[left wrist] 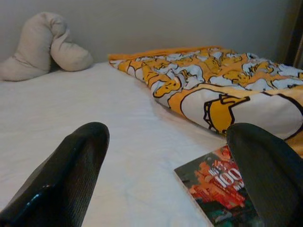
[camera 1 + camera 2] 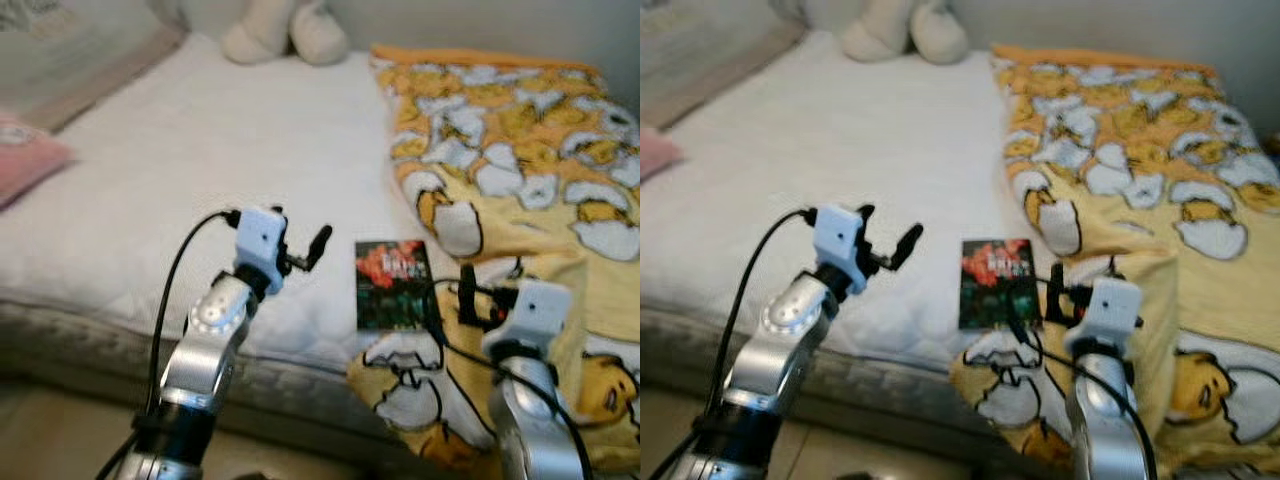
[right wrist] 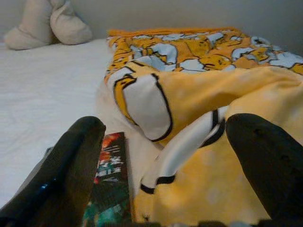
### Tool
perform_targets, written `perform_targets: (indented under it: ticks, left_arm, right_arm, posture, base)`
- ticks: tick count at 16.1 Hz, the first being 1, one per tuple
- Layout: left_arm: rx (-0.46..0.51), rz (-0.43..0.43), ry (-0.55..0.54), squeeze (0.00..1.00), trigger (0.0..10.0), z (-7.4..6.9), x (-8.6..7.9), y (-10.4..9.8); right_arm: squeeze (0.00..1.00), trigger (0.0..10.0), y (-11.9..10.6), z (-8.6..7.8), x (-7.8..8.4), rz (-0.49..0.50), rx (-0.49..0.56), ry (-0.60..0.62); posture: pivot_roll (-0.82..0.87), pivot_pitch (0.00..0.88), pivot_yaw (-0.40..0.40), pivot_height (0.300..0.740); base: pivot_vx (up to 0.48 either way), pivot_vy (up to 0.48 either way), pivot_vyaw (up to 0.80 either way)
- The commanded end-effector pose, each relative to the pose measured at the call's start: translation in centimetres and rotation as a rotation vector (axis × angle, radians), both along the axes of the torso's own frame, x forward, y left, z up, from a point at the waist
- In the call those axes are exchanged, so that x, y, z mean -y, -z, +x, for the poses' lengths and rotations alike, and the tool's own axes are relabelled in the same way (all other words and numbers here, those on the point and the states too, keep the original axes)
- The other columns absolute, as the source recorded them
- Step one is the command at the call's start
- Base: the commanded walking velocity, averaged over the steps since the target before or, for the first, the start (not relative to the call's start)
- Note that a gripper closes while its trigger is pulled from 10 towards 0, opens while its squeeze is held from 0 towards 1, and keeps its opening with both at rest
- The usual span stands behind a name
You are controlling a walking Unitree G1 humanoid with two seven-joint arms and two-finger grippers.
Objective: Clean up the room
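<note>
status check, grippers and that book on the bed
Left gripper open, empty, above sheet. Right gripper open over blanket. Book flat at blanket edge, untouched.

- The book [image 2: 392, 285] cover's print is blurring too much to read.
- The blanket [image 2: 520, 180] is running off the head views' right edge.
- A pink thing [image 2: 25, 155], perhaps a pillow, is getting cut off at the left edge.

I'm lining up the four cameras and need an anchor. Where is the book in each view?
Left eye: book low centre, on the white bed beside the yellow blanket.
Right eye: book low centre, left of the blanket's edge.
Left wrist: bottom right corner, beside one finger.
Right wrist: bottom left, against the blanket.
Shared landmark: the blanket.
</note>
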State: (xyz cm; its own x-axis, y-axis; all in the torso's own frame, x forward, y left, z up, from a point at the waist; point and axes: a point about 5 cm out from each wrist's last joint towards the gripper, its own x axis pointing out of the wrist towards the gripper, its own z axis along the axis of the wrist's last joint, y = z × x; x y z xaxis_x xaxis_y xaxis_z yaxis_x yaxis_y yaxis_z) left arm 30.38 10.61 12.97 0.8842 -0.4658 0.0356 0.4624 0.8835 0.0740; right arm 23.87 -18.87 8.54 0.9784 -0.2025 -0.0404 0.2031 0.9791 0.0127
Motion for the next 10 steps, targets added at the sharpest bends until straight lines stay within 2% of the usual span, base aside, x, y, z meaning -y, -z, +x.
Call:
perform_targets:
  ticks: [1,2,8,9,10]
  left_arm:
    - [0.009,0.007,0.023,0.00,10.0,0.27,0.10,-0.39]
    - [0.007,-0.019,0.028,0.00,10.0,0.33,0.13,-0.58]
    - [0.007,0.012,0.072,0.00,10.0,0.38,0.83,-0.55]
    - [0.008,0.030,0.061,0.00,10.0,0.53,0.78,-0.49]
    - [0.004,0.046,0.048,0.00,10.0,0.67,0.71,-0.39]
  right_arm:
    - [0.00,10.0,-0.20,0.26,-0.27,0.004,0.005,-0.011]
    - [0.00,10.0,-0.27,0.34,-0.48,-0.004,0.005,-0.030]
    - [0.00,10.0,0.08,0.25,-0.38,0.027,-0.006,-0.022]
    - [0.00,10.0,0.04,0.25,-0.36,0.019,-0.003,-0.018]
    - [0.00,10.0,0.00,0.24,-0.29,0.011,-0.002,-0.011]
  posture:
    - [-0.06,0.000,0.014,0.714]
    - [-0.06,0.000,0.014,0.714]
    - [-0.07,0.000,0.019,0.714]
    - [-0.07,0.000,0.019,0.714]
    - [-0.07,0.000,0.018,0.714]
  base:
    - [0.000,0.401,0.00]
    - [0.000,0.480,0.00]
    - [0.000,0.480,-0.75]
    - [0.000,0.000,-0.74]
    - [0.000,0.000,0.00]
